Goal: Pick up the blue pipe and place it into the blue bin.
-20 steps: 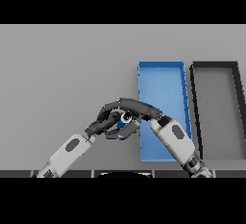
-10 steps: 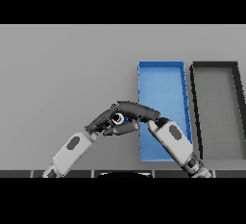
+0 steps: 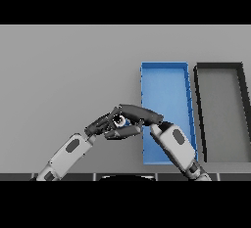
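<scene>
While the right hand (image 3: 135, 117) pinches the blue pipe (image 3: 122, 121), the left hand (image 3: 98, 125), fingers relaxed, touches it at nine o'clock of the blue bin (image 3: 164, 67).

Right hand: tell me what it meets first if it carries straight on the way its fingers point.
The right hand points toward the view's left, where the left hand lies straight ahead with the blue pipe between them. It would likely meet that hand first, though depth is unclear.

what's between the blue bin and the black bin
Nothing: in the head view only a narrow bare strip of grey table separates the blue bin from the black bin; they stand side by side, apart.
</scene>
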### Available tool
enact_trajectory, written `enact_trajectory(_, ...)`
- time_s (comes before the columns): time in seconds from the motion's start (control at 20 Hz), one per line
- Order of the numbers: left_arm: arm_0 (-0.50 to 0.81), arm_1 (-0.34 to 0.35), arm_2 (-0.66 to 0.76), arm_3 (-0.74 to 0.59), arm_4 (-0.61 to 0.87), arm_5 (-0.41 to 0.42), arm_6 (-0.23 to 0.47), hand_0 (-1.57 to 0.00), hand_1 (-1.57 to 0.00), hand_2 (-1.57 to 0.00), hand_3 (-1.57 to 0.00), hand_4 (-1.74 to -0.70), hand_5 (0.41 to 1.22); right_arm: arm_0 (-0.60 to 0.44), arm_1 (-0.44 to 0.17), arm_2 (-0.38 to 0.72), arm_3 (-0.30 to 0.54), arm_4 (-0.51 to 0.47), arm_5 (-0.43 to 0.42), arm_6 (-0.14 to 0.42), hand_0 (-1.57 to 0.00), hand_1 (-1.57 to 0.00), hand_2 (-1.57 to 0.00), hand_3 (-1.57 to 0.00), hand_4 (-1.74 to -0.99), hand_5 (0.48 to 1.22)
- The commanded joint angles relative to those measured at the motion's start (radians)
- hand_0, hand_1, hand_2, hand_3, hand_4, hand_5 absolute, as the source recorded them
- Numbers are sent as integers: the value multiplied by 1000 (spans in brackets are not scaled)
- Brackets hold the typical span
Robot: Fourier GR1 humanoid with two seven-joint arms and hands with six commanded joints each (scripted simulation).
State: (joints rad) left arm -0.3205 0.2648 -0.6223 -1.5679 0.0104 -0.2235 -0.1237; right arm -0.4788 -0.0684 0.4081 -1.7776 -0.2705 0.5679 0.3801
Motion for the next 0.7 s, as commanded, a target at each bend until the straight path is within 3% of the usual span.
enact_trajectory(0.0, 9, 11, -1, 0, -2, 2, 9, -303, -283, -255, -279, -1041, 1020, 0, 8, -8, -1, -8, 12, -15, -1563, -1563, -1563, -1560, -1493, 1210)
enact_trajectory(0.1, 12, 16, -4, 5, -9, 12, 41, -193, -181, -163, -178, -968, 849, 11, 21, -20, -3, 5, 30, -45, -1566, -1566, -1566, -1564, -1495, 1214)
enact_trajectory(0.25, -22, 9, 2, 11, -10, 15, 97, -98, -92, -83, -91, -898, 697, 13, 36, -25, 0, 46, 43, -66, -1568, -1568, -1568, -1567, -1496, 1217)
enact_trajectory(0.3, -18, 10, 4, 24, -13, 18, 97, -79, -74, -66, -72, -889, 664, 24, 43, -19, -1, 66, 43, -76, -1569, -1569, -1569, -1568, -1495, 1218)
enact_trajectory(0.4, -7, 2, 3, 20, 1, 20, 112, -50, -47, -42, -46, -887, 617, 9, 54, -38, 7, 50, 48, -42, -1570, -1570, -1570, -1569, -1491, 1219)
enact_trajectory(0.55, -4, 5, 12, 28, 26, 8, 125, -25, -23, -21, -23, -894, 576, 33, 70, -43, -4, 45, 64, -67, -1570, -1570, -1570, -1570, -1489, 1220)
enact_trajectory(0.65, 1, 0, 7, 21, 22, 17, 138, -16, -15, -13, -14, -896, 562, 15, 80, -63, -14, 8, 45, -15, -1571, -1571, -1571, -1570, -1489, 1220)
